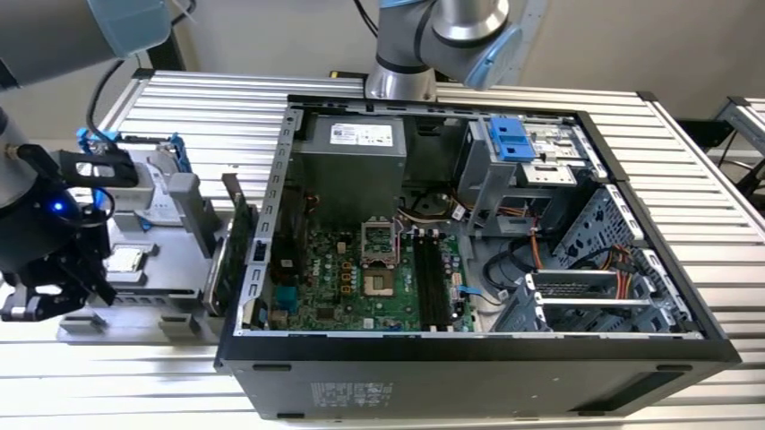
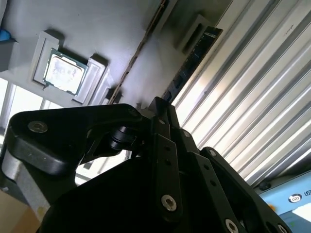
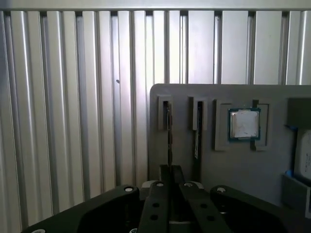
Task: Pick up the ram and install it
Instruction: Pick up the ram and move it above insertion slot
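Aluminium ribbed desk (image 1: 203, 98) carrying an open black computer case (image 1: 478, 367), its green motherboard (image 1: 322, 287) in plain sight, with a robot arm (image 1: 42, 224) at a grey tray (image 1: 174, 273) on the exterior view's left.
Over that tray the ram (image 3: 169, 136) (image 2: 135, 53) is held on edge, lifted out of its slot, seen edge-on in the first wrist view, its broad face showing in the second. The gripper (image 3: 170, 169) is lined up with it in the first wrist view, its fingers (image 3: 161, 191) closed on the stick. Just beside it a second stick (image 3: 198, 136) stands in the neighbouring slot, then a square processor chip (image 3: 243, 124) lies flat in its own recess.
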Robot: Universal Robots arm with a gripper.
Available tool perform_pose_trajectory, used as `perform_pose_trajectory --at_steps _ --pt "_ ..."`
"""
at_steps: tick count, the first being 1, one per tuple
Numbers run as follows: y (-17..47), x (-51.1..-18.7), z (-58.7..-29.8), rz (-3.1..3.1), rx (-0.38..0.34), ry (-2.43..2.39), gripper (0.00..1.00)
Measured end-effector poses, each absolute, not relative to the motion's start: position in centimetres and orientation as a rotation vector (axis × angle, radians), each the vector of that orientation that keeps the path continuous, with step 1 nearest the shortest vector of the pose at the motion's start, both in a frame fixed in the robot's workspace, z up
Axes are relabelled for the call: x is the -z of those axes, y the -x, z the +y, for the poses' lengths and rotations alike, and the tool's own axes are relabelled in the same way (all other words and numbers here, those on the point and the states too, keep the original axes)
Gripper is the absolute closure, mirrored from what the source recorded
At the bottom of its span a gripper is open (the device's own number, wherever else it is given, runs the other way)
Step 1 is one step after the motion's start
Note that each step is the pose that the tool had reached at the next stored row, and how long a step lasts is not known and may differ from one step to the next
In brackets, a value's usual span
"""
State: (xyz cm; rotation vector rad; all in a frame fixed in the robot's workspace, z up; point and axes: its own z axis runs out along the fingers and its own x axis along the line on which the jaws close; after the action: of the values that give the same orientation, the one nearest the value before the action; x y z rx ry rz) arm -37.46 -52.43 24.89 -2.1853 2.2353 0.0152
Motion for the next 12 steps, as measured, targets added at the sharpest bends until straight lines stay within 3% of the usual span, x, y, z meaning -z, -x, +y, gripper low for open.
perform_pose_trajectory --at_steps 12 --pt "37.5 -27.5 -52.4 2.235 -0.015 2.185 1.0"
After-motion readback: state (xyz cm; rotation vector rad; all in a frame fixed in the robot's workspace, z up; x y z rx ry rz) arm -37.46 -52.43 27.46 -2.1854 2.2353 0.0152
